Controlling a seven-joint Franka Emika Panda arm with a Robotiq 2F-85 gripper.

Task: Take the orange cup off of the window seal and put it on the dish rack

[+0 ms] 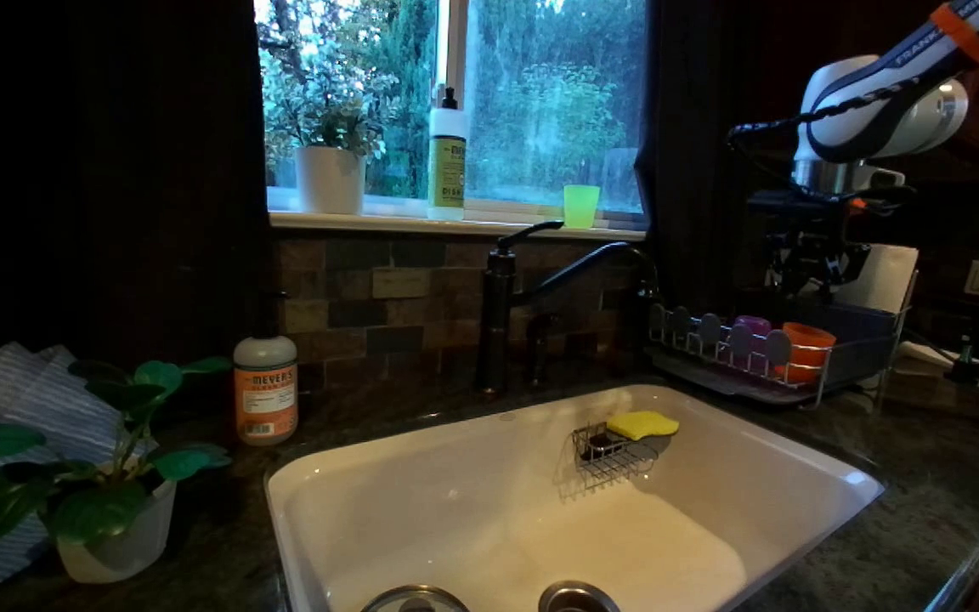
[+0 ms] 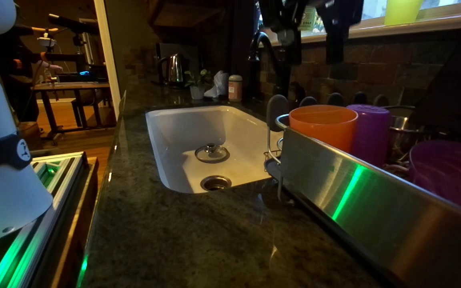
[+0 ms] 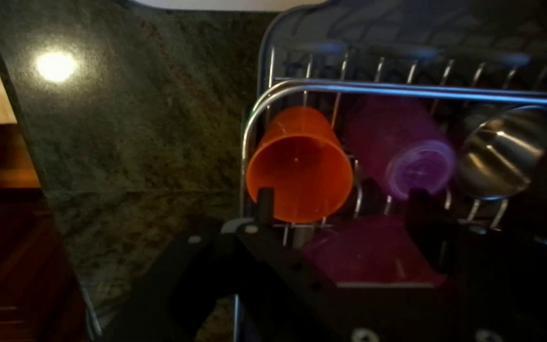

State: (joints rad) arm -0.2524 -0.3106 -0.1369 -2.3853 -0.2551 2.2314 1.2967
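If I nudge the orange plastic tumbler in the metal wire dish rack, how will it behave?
The orange plastic tumbler is probably light: its open mouth shows it hollow. Its smooth-looking, tapering wall might slip in a loose grip. The metal wire dish rack and purple plastic cup alongside may limit rolling.

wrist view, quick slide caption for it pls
Open gripper above the dish rack, with the orange cup inside, beside a purple cup.

arm (image 1: 902,76) slanting downward | gripper (image 2: 313,59) pointing down | fingers (image 2: 335,50) spread well apart
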